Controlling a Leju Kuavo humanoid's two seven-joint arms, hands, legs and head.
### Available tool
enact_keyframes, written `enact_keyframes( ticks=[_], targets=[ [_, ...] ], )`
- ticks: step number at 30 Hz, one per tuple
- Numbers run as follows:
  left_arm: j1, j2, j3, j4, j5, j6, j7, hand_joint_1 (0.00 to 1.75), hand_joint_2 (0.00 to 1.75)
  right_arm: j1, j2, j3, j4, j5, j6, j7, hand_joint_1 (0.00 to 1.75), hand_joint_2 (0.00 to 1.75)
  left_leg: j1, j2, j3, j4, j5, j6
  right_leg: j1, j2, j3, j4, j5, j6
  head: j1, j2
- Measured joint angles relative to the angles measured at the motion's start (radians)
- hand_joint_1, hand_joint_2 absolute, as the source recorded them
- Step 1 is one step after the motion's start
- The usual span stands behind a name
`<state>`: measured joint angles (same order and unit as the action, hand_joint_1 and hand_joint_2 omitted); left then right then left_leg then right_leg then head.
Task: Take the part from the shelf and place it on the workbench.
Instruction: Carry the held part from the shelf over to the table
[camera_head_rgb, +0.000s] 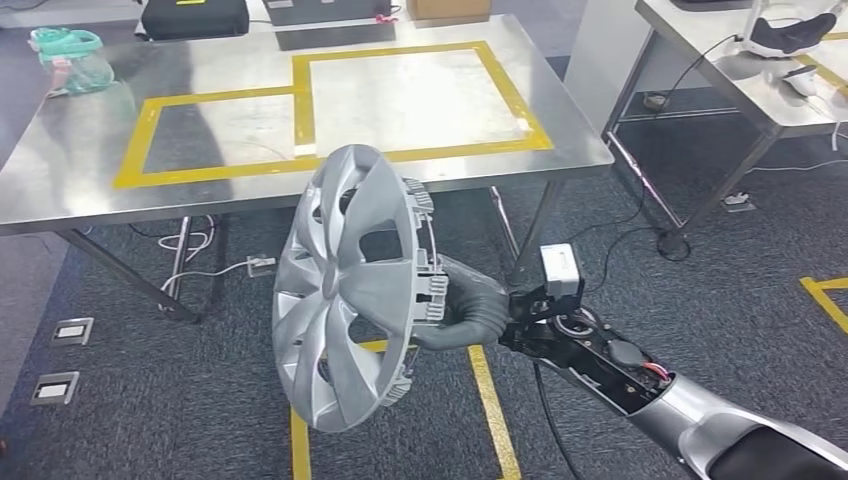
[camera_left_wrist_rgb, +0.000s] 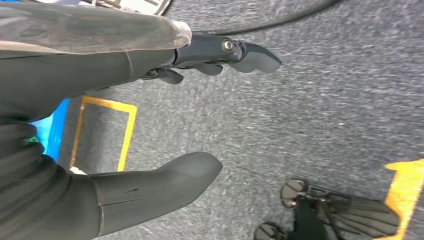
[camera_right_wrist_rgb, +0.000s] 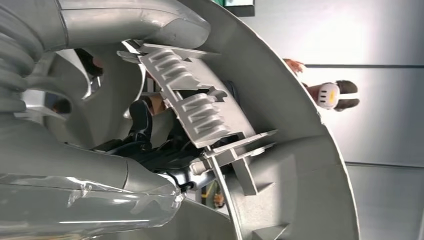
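In the head view the right hand (camera_head_rgb: 470, 310), at lower centre, grips the hubcap (camera_head_rgb: 350, 285) by its rim on the side toward the arm, so the part stands out from the hand toward the left of the frame. The disc is on edge, nearly upright, its long axis running from upper centre to lower centre, with its face turned to the left. It hangs over the carpet, above and short of the near edge of the workbench (camera_head_rgb: 420, 170), whose steel top fills the upper half of the frame. The bench thus lies below and beyond the part, so the coming move seems to call for a reach forward and a tip from upright to flat. The right wrist view shows the rim clips (camera_right_wrist_rgb: 200, 112) against the fingers. The left hand (camera_left_wrist_rgb: 150, 120) holds nothing, thumb and fingers apart, over the floor.
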<state>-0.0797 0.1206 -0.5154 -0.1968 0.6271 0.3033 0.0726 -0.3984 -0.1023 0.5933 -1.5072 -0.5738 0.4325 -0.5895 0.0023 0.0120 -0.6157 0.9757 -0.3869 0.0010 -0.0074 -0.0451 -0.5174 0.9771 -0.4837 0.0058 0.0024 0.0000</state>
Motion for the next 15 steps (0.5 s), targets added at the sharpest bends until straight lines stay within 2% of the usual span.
enact_keyframes(
  ticks=[2,4,5,7,8,9,10,11,13,14,15],
  targets=[
    [0.000,0.000,0.000,0.000,0.000,0.000,0.000,0.00,1.75,0.000,0.001,0.000,0.000,-0.001,0.000,0.000,1.75,1.75,-0.002,-0.002,0.006,-0.010,-0.003,0.005,0.000,-0.005,0.004,-0.004,-0.004,0.010,0.002,0.000],
    [0.001,-0.001,0.000,0.000,0.000,0.000,0.000,0.00,1.75,-0.001,0.003,-0.001,0.000,-0.001,0.000,0.000,1.75,1.75,0.002,-0.005,0.016,-0.023,-0.002,0.012,-0.002,0.006,-0.002,0.016,-0.024,0.020,0.006,0.000],
    [0.001,-0.001,0.000,0.000,0.001,0.000,0.000,0.00,1.75,-0.001,0.003,-0.002,0.000,-0.002,0.001,0.000,1.75,1.75,0.005,-0.006,0.022,-0.028,-0.002,0.015,-0.002,0.016,-0.018,0.055,-0.047,0.023,0.009,0.000],
    [0.000,-0.002,0.000,0.000,0.001,0.001,-0.001,0.00,1.75,0.000,0.003,-0.002,0.002,-0.002,0.000,0.000,1.75,1.75,0.005,-0.009,0.026,-0.030,-0.005,0.021,-0.003,0.033,-0.079,0.184,-0.107,0.026,0.018,0.000],
    [-0.001,-0.002,0.000,0.000,0.002,0.001,-0.001,0.00,1.75,0.001,0.003,-0.003,0.004,-0.002,-0.001,0.000,1.75,1.75,0.004,-0.012,0.028,-0.029,-0.007,0.023,-0.003,0.036,-0.110,0.244,-0.124,0.029,0.021,0.000],
    [-0.001,-0.003,0.000,0.000,0.002,0.001,-0.002,0.00,1.75,0.002,0.003,-0.003,0.006,-0.002,-0.003,0.000,1.75,1.75,0.004,-0.015,0.030,-0.028,-0.009,0.024,-0.004,0.038,-0.130,0.275,-0.124,0.031,0.024,0.000],
    [-0.001,-0.004,0.000,0.000,0.003,0.000,-0.002,0.00,1.75,0.003,0.003,-0.004,0.007,-0.002,-0.006,0.000,1.75,1.75,0.004,-0.019,0.033,-0.026,-0.012,0.024,-0.005,0.038,-0.132,0.268,-0.103,0.033,0.026,0.000],
    [-0.001,-0.005,0.000,0.000,0.003,0.000,-0.003,0.00,1.75,0.004,0.003,-0.005,0.008,-0.002,-0.009,0.001,1.75,1.75,0.005,-0.022,0.037,-0.024,-0.016,0.022,-0.007,0.039,-0.116,0.223,-0.066,0.034,0.029,0.000],
    [0.000,-0.007,0.000,0.000,0.003,-0.001,-0.003,0.00,1.75,0.007,0.003,-0.009,0.008,-0.003,-0.016,0.001,1.75,1.75,0.004,-0.029,0.043,-0.015,-0.026,0.015,-0.010,0.042,-0.065,0.095,0.006,0.034,0.036,0.000],
    [-0.001,-0.008,0.000,0.000,0.003,-0.001,-0.003,0.00,1.75,0.009,0.003,-0.012,0.007,-0.005,-0.019,0.000,1.75,1.75,0.003,-0.032,0.041,-0.010,-0.029,0.011,-0.011,0.045,-0.043,0.047,0.021,0.030,0.038,0.000],
    [-0.001,-0.009,0.000,0.000,0.003,-0.002,-0.003,0.00,1.75,0.013,0.003,-0.014,0.006,-0.006,-0.021,0.000,1.75,1.75,0.002,-0.034,0.037,-0.006,-0.029,0.006,-0.010,0.047,-0.033,0.022,0.023,0.025,0.038,0.000]
  ],
)
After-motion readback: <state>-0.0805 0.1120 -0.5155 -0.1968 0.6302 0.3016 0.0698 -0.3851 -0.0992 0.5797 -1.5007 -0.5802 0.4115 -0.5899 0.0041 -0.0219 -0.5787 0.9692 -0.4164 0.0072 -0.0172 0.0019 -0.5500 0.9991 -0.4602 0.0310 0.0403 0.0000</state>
